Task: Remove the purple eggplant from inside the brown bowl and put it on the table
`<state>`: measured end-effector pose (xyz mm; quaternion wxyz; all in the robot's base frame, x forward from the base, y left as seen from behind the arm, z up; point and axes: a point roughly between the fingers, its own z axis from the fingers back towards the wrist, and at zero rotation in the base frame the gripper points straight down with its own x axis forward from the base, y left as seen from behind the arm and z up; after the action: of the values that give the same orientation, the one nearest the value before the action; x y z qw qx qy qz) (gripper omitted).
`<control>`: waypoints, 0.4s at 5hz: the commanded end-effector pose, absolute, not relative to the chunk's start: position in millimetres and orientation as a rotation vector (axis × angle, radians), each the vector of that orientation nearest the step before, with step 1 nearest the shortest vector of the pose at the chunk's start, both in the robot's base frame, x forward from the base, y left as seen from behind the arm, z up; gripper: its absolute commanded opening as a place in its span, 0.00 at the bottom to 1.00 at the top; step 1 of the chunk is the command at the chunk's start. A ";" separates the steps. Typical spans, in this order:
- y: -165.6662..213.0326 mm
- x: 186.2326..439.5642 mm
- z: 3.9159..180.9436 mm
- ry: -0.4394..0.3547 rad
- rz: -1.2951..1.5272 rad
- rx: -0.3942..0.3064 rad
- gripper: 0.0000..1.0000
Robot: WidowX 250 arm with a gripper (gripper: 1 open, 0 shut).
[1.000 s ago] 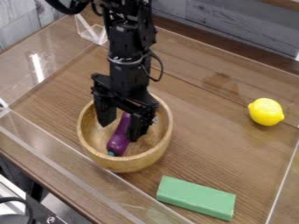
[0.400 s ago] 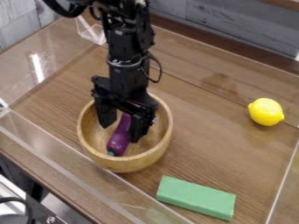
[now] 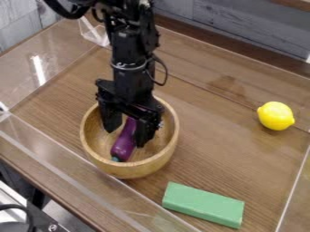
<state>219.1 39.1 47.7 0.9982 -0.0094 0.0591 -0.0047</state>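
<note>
The purple eggplant (image 3: 125, 141) lies inside the brown bowl (image 3: 165, 152), its teal stem end toward the bowl's near-left wall. My gripper (image 3: 130, 130) points straight down into the bowl, open, with one black finger on each side of the eggplant's upper end. Whether the fingers touch the eggplant I cannot tell. The bowl rests on the dark wood-grain table (image 3: 230, 109), left of the middle.
A yellow lemon (image 3: 276, 116) sits at the right edge of the table. A green rectangular block (image 3: 204, 205) lies near the front, right of the bowl. Clear acrylic walls (image 3: 36, 68) surround the tabletop.
</note>
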 end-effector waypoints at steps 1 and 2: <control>43.0 223.7 53.4 0.084 0.006 -0.018 1.00; 43.2 224.3 53.2 0.078 0.009 -0.022 1.00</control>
<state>220.8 40.1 47.1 0.9985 -0.0131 0.0529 0.0007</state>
